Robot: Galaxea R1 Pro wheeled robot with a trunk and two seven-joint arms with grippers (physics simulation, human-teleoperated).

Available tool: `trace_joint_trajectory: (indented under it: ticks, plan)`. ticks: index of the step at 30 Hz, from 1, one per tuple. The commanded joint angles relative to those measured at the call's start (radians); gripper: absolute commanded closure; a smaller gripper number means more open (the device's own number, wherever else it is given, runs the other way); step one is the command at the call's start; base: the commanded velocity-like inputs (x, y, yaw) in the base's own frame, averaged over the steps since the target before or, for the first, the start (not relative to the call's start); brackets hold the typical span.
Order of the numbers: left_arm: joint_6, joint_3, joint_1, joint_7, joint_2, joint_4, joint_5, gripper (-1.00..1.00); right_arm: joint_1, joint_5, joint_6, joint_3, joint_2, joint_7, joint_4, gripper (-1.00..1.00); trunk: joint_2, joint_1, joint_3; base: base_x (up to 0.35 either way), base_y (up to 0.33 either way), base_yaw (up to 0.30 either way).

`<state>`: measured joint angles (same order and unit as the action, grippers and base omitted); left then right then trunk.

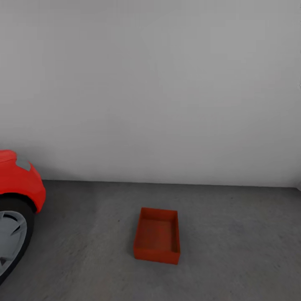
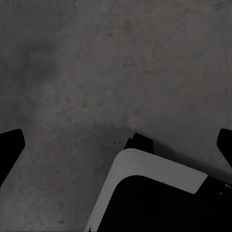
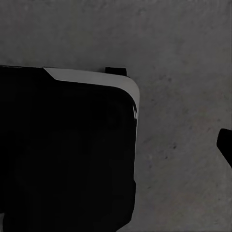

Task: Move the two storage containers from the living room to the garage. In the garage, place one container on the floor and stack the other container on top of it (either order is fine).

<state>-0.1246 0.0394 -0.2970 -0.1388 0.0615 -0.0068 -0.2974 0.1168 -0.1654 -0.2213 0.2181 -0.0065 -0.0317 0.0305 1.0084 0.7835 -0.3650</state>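
Your left gripper [image 2: 116,145] shows in the left wrist view as two dark fingertips [image 2: 9,147] at opposite edges of the picture, wide apart with nothing between them: released. Below it lie the dark grey, rough concrete floor [image 2: 96,72] and a black, white-edged corner of the robot's base [image 2: 159,198].

Of your right gripper, the right wrist view gives you one dark fingertip [image 3: 225,145] at the picture's edge; the other is lost against the black base, but the one you see stands as wide as on the left gripper, so those jaws are released. That view also looks down on grey concrete and on another black, white-trimmed part of the base.

The head view gives what the wrist cameras lack: one orange-red, shallow rectangular storage container [image 1: 157,236] sits open side up on the garage floor, near the middle, well short of the plain white-grey wall [image 1: 159,83]. Far to its left stand the shiny red car's fender [image 1: 23,179] and its black tyre with a grey rim [image 1: 12,238].
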Motion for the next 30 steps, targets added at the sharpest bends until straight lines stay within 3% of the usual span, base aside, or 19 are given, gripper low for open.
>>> trace_joint_trajectory:
  ticks: [1, 30]
  plan:
    - [-0.003, 0.004, -0.001, -0.001, 0.0, 0.001, -0.002, -1.0, 0.001, -0.009, -0.006, 0.009, 0.0, -0.001, 0.003, -1.0, 0.001, 0.0, 0.001, 0.0, 0.0, 0.0]
    - [-0.004, 0.004, -0.001, -0.001, 0.0, 0.001, -0.002, -1.0, 0.0, -0.008, -0.032, 0.009, 0.0, -0.001, 0.003, -1.0, 0.001, 0.0, 0.047, 0.0, 0.0, 0.0]
